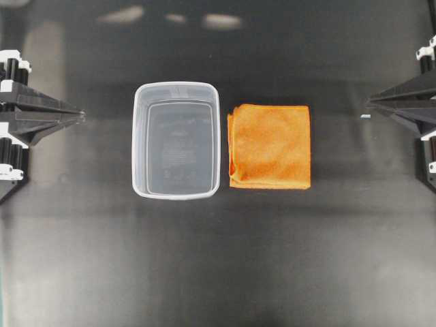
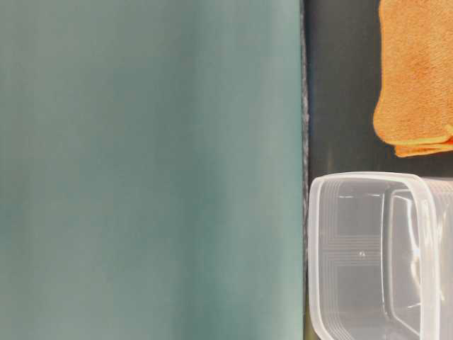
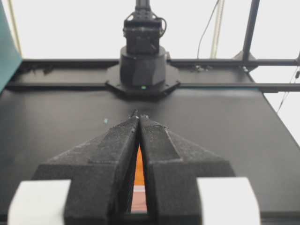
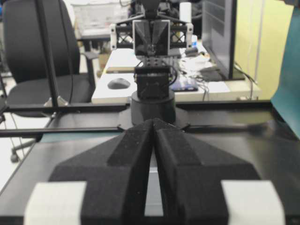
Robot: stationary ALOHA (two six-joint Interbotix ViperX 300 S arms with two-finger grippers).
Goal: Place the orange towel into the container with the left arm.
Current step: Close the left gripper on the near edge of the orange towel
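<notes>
The orange towel (image 1: 270, 146) lies folded flat on the black table, just right of the container (image 1: 139, 139), a clear empty tub standing at the middle. Both show in the table-level view, the towel (image 2: 414, 71) at top right and the container (image 2: 354, 248) at bottom right. My left gripper (image 1: 80, 117) is shut and empty at the far left edge, pointing at the container. My right gripper (image 1: 368, 103) is shut and empty at the far right edge, well apart from the towel. In the left wrist view the shut gripper (image 3: 139, 117) shows a sliver of orange towel (image 3: 138, 164) through its gap. In the right wrist view the gripper (image 4: 153, 121) is shut.
The black table (image 1: 218, 259) runs wide in front of and behind the two things. The opposite arm's base (image 3: 143, 61) stands at the table's far end, as does the other base (image 4: 152, 101). A teal wall (image 2: 141, 170) fills the table-level view's left.
</notes>
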